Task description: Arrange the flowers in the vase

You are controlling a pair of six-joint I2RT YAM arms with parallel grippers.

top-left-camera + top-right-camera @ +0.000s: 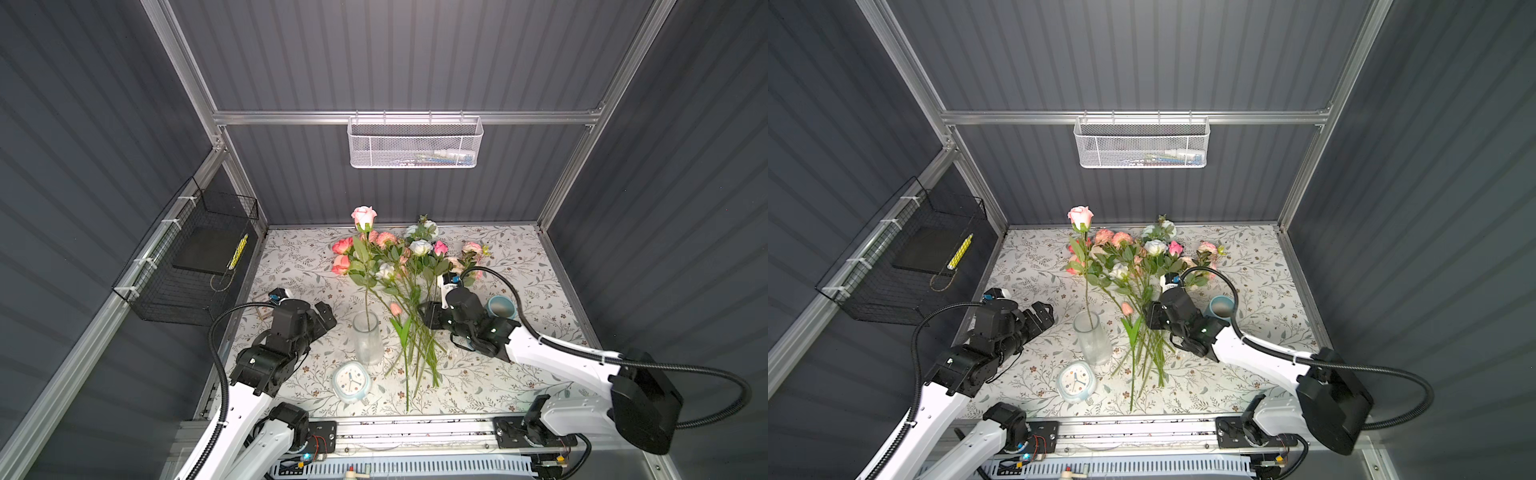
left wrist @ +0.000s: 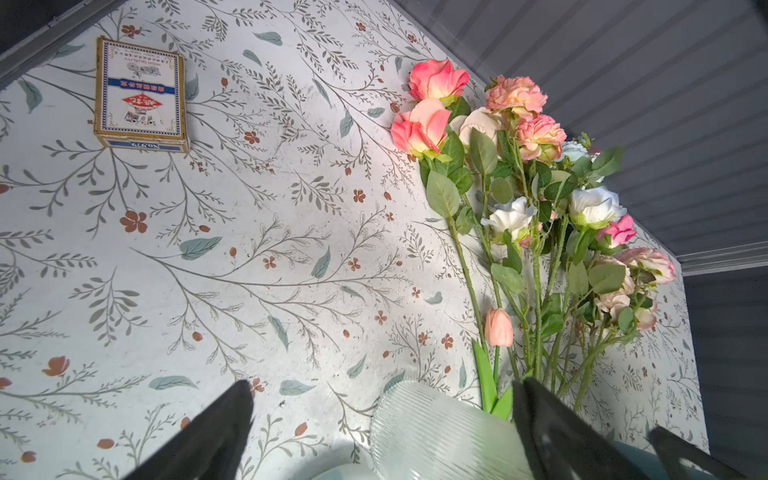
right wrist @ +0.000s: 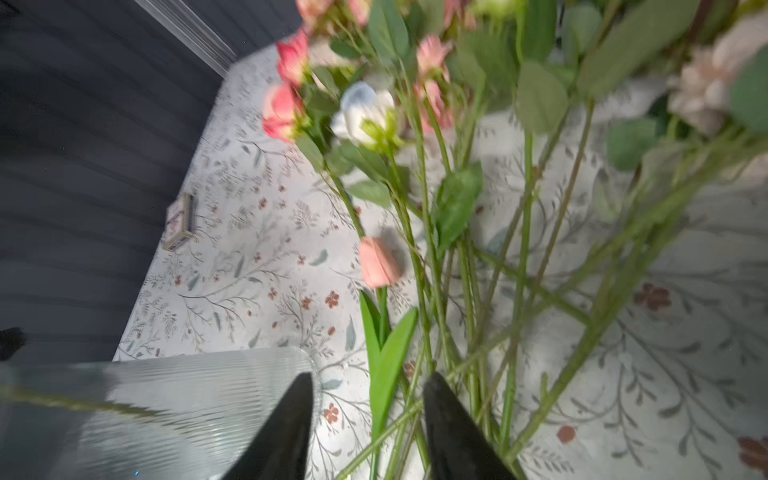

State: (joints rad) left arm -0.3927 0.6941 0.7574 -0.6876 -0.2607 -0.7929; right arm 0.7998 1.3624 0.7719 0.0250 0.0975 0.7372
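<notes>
One pink rose [image 1: 364, 217] stands in the ribbed glass vase [image 1: 368, 338]. The rest of the flowers [image 1: 415, 291] lie heaped on the tablecloth [image 1: 291, 266] just to the vase's right, cut ends toward the robot, blooms fanned toward the back wall. Now the right gripper [image 3: 370, 378] is over those stems, reaching in from the right so it crosses their long axis. Its jaws are apart, with a tulip [image 3: 376, 262] leaf and a few stems in the gap, nothing pinched that I can see. The left gripper [image 1: 325, 316] sits spread wide and empty on the vase's other side. The right arm looks far better placed for the next stem
</notes>
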